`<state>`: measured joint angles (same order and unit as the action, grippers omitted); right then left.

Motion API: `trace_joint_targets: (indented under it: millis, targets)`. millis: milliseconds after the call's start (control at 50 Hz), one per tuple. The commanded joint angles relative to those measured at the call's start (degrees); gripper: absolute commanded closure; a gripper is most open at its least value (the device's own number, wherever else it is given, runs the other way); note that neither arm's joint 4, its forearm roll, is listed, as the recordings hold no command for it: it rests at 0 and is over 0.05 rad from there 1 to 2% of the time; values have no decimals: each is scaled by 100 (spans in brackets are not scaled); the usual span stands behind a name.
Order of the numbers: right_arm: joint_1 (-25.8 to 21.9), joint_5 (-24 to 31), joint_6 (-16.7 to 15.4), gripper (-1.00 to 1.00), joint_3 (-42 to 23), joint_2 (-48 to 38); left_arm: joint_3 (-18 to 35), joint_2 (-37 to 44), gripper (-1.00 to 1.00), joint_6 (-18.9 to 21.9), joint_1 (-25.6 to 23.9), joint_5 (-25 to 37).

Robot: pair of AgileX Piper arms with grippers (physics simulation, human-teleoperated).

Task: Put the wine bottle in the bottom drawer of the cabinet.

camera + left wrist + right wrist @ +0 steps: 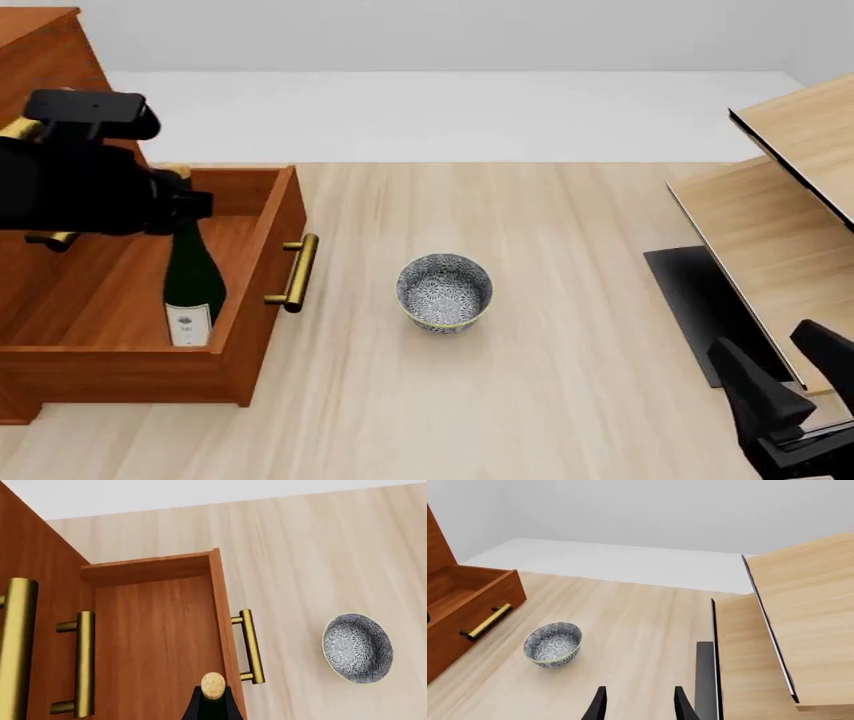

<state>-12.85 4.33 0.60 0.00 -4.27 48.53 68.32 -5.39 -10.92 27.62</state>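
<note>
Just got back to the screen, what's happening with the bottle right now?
The left tool holds the wine bottle by its neck, upright over the open bottom drawer of the cabinet. Whether its base touches the drawer floor is unclear. The right tool sits open and idle, away from the patterned bowl.

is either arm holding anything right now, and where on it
The left gripper holds the wine bottle by its neck, upright in the bottom drawer; the right gripper is empty.
</note>
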Motion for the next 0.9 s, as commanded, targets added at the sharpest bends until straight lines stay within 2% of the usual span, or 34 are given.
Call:
trace_joint_targets:
  millis: [20,600,640,660,900]
  targets:
    - [15,-17,13,-100,0,-14,169,315,100,-80,-123,-82]
    - [57,64,2,-100,0,35,295,1187,100,-649,-234,-592]
    - [57,36,3,-100,0,4,258,1243,100,-557,-133,-626]
    - [58,21,4,-100,0,-9,256,1237,100,-668,-197,-655]
    - [78,32,-2,-100,0,-14,238,1545,100,-722,-108,-832]
